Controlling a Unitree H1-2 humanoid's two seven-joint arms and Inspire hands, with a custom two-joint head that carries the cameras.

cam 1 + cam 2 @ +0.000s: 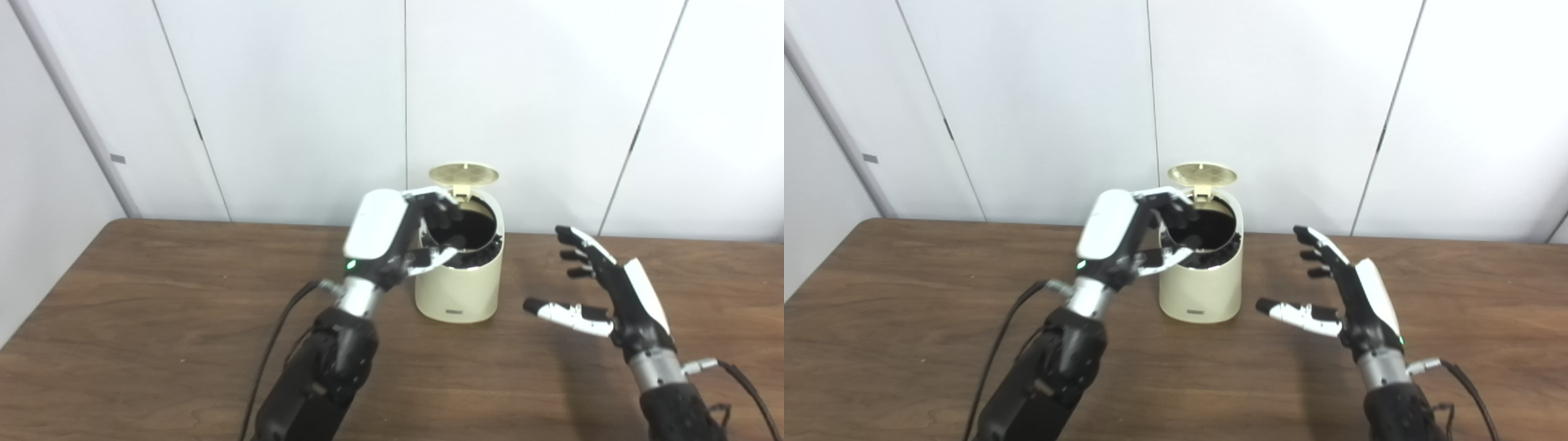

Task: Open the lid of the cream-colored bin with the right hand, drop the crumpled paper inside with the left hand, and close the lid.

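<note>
Nearest me, both forearms rise from the bottom edge over the brown table (pixel 153 318). Left hand (pixel 398 236) sits at the mouth of the cream-colored bin (pixel 459 294), fingers curled over the dark opening; whether they clamp anything I cannot tell. Crumpled paper: not visible anywhere, maybe inside the bin, maybe hidden in the curled fingers. Lid (pixel 463 174) stands upright at the back, hinged open. Right hand (pixel 603 288) waits beside the bin, clear of it, fingers spread, thumb out, empty.

Judgement: drop step under way or just finished. Next move calls for lifting my left hand clear of the rim, then bringing my right hand up behind the lid to press it down.
</note>
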